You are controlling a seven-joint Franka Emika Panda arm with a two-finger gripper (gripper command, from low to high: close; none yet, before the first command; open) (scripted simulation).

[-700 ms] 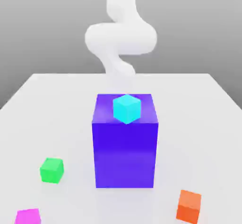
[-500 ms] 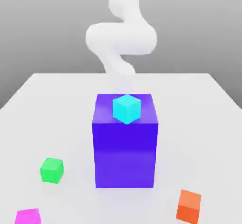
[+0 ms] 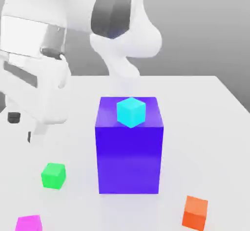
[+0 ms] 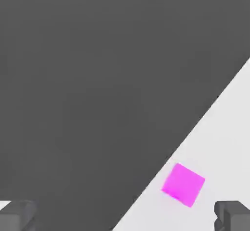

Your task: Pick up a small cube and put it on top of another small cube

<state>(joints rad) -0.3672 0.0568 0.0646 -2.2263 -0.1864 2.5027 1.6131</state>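
**Jaws wide, nothing held; magenta cube near table's front corner**

- Gripper [image 4: 125, 214]: hand view has both fingertips [image 4: 233, 214] far apart, nothing between them. Released, empty.
- Arm [image 3: 36, 69]: big white body on the exterior view's left, up above the table [image 3: 205, 108], with dark finger parts low on that side. More of the white arm rises behind the blue-violet block [image 3: 129, 159].
- Small magenta-pink cube [image 3: 28, 223]: flat on the table at the front corner on the exterior view's left, cut by the frame edge. In the hand view the same cube [image 4: 183, 184] sits just inside the table's edge, dark floor beyond it. It lies between the two fingertip lines but clearly apart from both; no contact.
- Green cube [image 3: 53, 176]: on the table, near the magenta one, a bit further back and toward the centre. Apart from it and from the block.
- Blue-violet block: upright, mid-table, much larger than the small cubes.
- Cyan cube [image 3: 131, 112]: sits on the block's top face, near its front edge, turned corner-forward.
- Orange cube [image 3: 195, 212]: on the table near the front edge, exterior view's right, well apart from the block.
- No small cube stacked on another small cube.
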